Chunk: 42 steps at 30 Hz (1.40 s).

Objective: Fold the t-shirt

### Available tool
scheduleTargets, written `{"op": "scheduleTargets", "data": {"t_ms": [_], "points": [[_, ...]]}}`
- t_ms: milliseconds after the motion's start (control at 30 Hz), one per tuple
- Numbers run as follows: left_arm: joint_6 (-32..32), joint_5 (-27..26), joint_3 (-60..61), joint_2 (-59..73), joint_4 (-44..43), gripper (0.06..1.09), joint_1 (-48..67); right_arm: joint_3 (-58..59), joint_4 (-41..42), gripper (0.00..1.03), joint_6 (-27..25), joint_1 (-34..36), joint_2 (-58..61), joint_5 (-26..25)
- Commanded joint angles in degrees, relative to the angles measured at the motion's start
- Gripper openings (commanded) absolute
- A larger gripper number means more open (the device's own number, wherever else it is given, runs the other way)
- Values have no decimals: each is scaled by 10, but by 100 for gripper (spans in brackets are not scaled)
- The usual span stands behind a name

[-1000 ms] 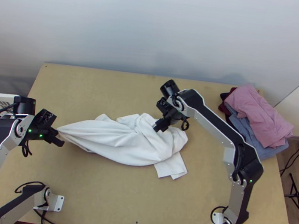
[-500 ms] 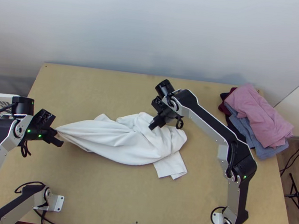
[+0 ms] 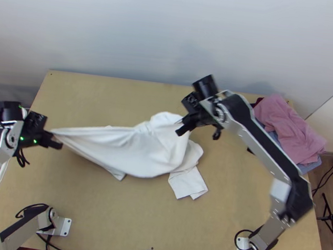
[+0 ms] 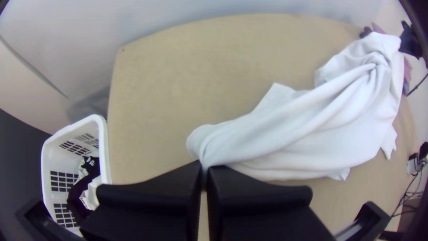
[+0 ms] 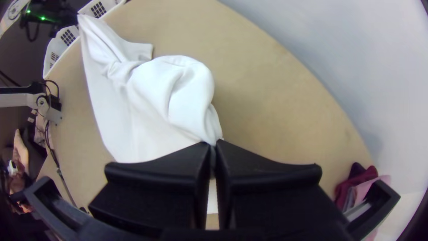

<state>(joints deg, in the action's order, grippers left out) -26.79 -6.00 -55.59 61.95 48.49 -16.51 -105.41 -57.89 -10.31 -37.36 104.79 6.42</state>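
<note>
Over the table [image 3: 108, 215] | white t-shirt [image 3: 139, 153] lies bunched lengthwise | left gripper [image 3: 53, 140] pinches its gathered end | right gripper [image 3: 181, 126] pinches cloth near the opposite end

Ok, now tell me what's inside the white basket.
Some dark cloth and a bit of white cloth lie inside the basket. Whatever sits beneath them is covered, so I can't tell.

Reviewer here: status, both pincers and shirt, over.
Left pincer shut on white shirt; right pincer likewise. Shirt bunched, stretched between. Clothes pile aside, far right.
</note>
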Motion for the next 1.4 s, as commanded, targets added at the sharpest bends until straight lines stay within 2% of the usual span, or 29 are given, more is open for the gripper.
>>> {"op": "scheduleTargets", "data": {"t_ms": [0, 100, 233, 367, 433, 600, 833, 933, 1033, 1200, 1233, 1367], "points": [[24, -9, -65, 26, -48, 12, -46, -1, 0, 3, -29, 1, -130, -3], [32, -56, -115, 44, -51, 12, -71, -1, -23, 3, -41, 1, -172, -3], [104, -105, -184, 69, -55, 12, -97, 18, -54, 3, -32, 4, -222, -3], [169, -129, -221, 68, -58, 12, -98, 87, -68, 3, -22, 12, -282, -2], [179, -142, -225, 57, -57, 12, -91, 122, -81, 3, -18, 18, -311, -2], [151, -143, -196, 19, -28, 12, -26, 238, -116, 3, -31, 16, -365, 5], [98, -129, -67, -43, -11, 12, 106, 405, -121, 4, -50, -20, -376, 15], [85, -112, -18, -57, -8, 12, 165, 437, -120, 22, -52, -31, -354, 15], [76, -93, 25, -58, -11, 12, 213, 474, -121, 48, -54, -31, -315, 14], [76, -71, 53, -58, -17, 12, 264, 475, -122, 80, -60, -25, -292, 14], [77, -68, 58, -58, -17, 12, 271, 469, -123, 85, -60, -24, -289, 13], [82, -57, 73, -58, -24, 12, 286, 424, -124, 86, -54, -19, -259, 13]]}}
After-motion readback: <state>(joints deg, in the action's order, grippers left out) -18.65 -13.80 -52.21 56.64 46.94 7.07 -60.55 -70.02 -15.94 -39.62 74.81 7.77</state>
